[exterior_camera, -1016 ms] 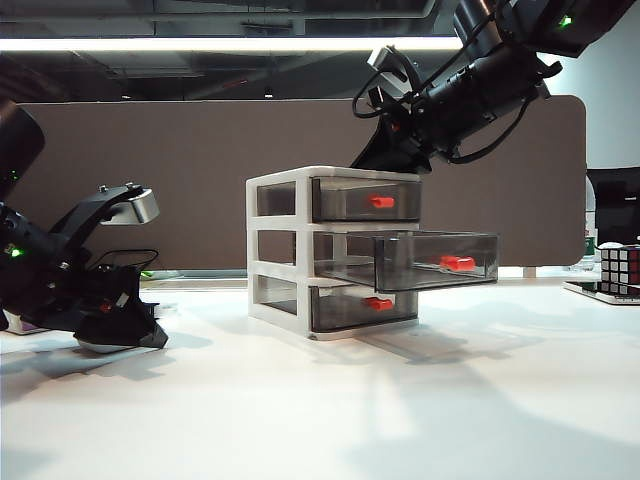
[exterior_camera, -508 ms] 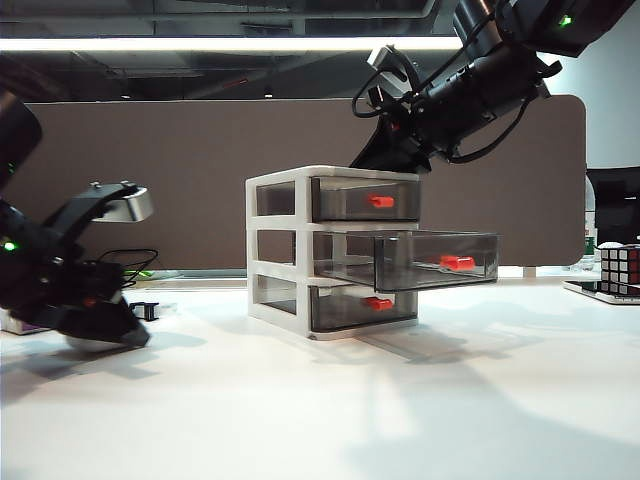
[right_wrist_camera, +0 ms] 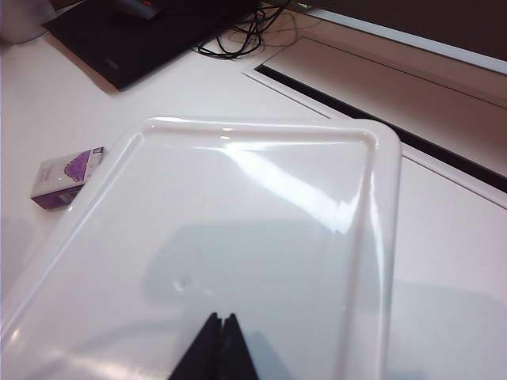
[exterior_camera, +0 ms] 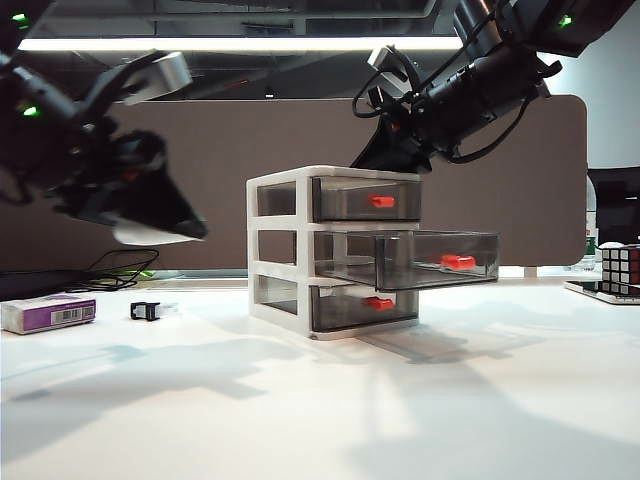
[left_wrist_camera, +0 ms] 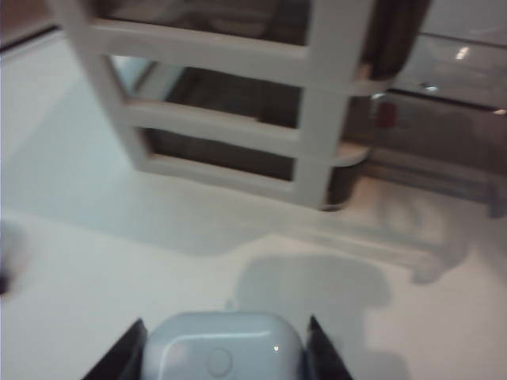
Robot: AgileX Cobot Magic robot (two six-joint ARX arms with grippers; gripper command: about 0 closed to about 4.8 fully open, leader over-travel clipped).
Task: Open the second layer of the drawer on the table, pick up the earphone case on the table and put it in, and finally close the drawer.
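My left gripper (exterior_camera: 172, 224) hangs in the air left of the drawer (exterior_camera: 300, 250), shut on the earphone case (exterior_camera: 143, 236), a glossy white rounded case. In the left wrist view the earphone case (left_wrist_camera: 224, 354) sits between the two black fingers of the left gripper (left_wrist_camera: 224, 347), with the drawer's white frame (left_wrist_camera: 321, 103) ahead. The second layer (exterior_camera: 430, 262) is pulled out, smoky grey with a red-orange handle (exterior_camera: 458, 262). The top and bottom drawers are pushed in. My right gripper (right_wrist_camera: 220, 318) is shut and empty, held just above the drawer's white top (right_wrist_camera: 261, 206).
A white-and-purple box (exterior_camera: 48, 313) and a tiny black clip (exterior_camera: 145, 311) lie on the table (exterior_camera: 400, 410) at the left. A Rubik's cube (exterior_camera: 620, 268) stands at the far right. Black cables (exterior_camera: 125, 268) and a brown partition run behind.
My left gripper has closed on the earphone case, lifted it off the table and carried it up and toward the drawer, uncovering the box and clip. The right arm has not moved.
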